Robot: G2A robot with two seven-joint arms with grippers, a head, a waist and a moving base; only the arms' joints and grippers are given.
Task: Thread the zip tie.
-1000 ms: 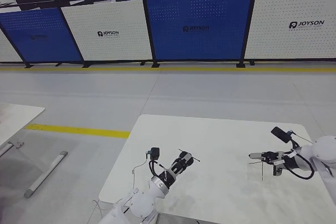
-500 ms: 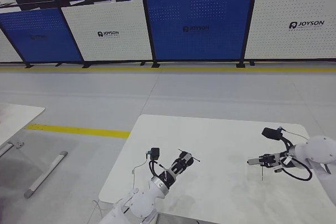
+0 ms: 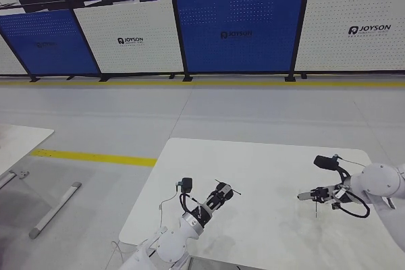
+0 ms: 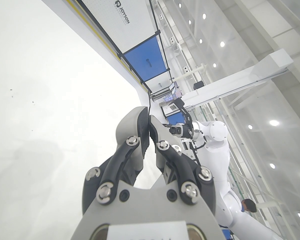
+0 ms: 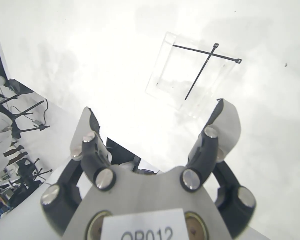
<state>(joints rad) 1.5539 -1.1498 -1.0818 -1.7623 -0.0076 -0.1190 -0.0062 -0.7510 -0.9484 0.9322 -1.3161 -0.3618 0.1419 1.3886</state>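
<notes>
My left gripper (image 3: 224, 194) is at the table's near side, shut on a thin black zip tie (image 3: 228, 187) that sticks out on both sides of its tip. In the left wrist view the fingers (image 4: 140, 128) are pressed together. My right gripper (image 5: 157, 113) hangs open over the table's right part, a little short of a clear flat tray (image 5: 161, 63). Two more black zip ties lie crossed on that tray: one (image 5: 195, 49) across it, the other (image 5: 197, 78) pointing toward the gripper. In the top view the right gripper (image 3: 304, 196) is beside a tie (image 3: 316, 208).
The white table (image 3: 256, 162) is bare between the two arms. Its front edge runs some way from both grippers. Grey floor with a yellow line and blue and white panels lies beyond the far edge.
The right gripper has shifted a little to the left and toward the near edge, and its wrist has turned. The left arm has kept still with its zip tie.
</notes>
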